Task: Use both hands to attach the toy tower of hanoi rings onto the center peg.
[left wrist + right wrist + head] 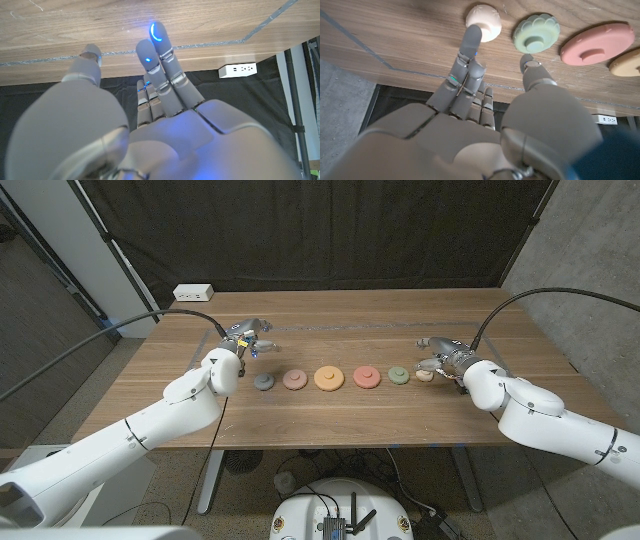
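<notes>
I stand in what looks like a lab test bay: my long wooden table [330,420] sits before a black curtain backdrop [320,230], a bare grey concrete wall [590,250] beside it, a white power strip [193,292] at its far edge.

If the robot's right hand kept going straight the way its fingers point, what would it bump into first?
Probably the bare table top behind the row of pieces: the right hand's fingers only overlap the small cream piece in the right wrist view. The green ring sits just beside that line.
</notes>
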You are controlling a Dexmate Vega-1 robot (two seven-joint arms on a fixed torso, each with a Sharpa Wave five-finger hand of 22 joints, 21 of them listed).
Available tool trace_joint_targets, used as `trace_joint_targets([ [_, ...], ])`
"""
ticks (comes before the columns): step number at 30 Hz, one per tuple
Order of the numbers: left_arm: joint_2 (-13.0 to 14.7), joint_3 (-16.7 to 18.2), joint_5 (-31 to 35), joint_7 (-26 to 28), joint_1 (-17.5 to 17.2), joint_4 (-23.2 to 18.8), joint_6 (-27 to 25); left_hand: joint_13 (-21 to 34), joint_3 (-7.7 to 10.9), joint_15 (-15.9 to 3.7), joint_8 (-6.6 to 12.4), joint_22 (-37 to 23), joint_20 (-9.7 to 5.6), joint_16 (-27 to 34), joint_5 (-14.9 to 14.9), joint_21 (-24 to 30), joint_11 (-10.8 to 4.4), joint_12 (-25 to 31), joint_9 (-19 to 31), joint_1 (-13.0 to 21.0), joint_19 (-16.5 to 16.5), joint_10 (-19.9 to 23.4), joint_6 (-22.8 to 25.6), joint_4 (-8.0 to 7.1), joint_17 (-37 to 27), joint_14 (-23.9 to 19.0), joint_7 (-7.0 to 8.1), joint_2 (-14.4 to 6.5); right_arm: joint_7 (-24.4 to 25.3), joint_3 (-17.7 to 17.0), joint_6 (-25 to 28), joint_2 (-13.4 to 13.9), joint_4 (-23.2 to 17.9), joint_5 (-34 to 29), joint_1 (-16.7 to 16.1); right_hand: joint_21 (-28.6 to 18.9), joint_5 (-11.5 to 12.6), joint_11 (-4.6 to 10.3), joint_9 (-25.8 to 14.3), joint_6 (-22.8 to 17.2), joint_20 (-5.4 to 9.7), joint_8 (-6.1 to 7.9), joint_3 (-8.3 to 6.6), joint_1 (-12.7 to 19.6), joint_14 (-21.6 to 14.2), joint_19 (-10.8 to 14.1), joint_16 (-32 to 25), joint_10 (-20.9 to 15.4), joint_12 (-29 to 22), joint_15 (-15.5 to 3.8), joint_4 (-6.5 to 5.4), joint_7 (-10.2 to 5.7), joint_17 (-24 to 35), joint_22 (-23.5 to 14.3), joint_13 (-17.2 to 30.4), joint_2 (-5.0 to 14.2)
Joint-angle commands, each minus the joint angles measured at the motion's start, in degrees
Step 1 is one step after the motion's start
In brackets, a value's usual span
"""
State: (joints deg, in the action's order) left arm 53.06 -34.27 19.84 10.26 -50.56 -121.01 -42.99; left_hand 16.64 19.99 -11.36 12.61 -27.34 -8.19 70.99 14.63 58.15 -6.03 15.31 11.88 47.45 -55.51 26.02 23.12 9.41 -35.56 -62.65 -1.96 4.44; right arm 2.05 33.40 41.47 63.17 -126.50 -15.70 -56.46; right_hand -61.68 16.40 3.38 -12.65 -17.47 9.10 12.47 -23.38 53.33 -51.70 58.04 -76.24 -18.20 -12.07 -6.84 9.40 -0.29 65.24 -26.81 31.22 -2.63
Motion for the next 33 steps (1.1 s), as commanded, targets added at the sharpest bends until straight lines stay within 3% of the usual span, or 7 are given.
trace_joint_targets([
  [1,0.16,0.63,-0.97,0.52,-0.54,0.23,0.66,0.26,-0.10,-1.12,-0.09,0.01,-3.88,0.26,0.43,0.41,0.03,0.29,0.09,0.67,-0.29,0.18,0.36,-0.02,0.05,-0.35,-0.05,0.14,-2.30,2.26,2.11,0.17,-2.23,-3.22,0.95,-0.27,0.10,0.10,-0.23,0.33,3.19,-0.05,0.25,0.18,0.26,-0.55,0.18,0.24,0.02,-5.66,0.03,0.21,-0.11,0.10,0.32,0.42],
  [33,2.24,3.61,-3.69,2.31,-3.52,0.37,4.09,1.11,-0.90,-1.12,-0.38,0.75,-3.84,1.51,0.63,1.61,0.05,0.02,0.20,1.03,0.04,0.67,0.68,-0.21,0.68,-0.30,-0.02,-0.26,-11.65,10.47,7.76,-4.98,-6.39,-13.06,7.21,-2.35,-0.62,-0.48,-0.47,1.33,3.15,0.01,2.75,0.85,1.42,-2.67,1.30,1.56,0.21,-5.63,-0.13,0.40,-1.88,2.11,1.39,0.20],
])
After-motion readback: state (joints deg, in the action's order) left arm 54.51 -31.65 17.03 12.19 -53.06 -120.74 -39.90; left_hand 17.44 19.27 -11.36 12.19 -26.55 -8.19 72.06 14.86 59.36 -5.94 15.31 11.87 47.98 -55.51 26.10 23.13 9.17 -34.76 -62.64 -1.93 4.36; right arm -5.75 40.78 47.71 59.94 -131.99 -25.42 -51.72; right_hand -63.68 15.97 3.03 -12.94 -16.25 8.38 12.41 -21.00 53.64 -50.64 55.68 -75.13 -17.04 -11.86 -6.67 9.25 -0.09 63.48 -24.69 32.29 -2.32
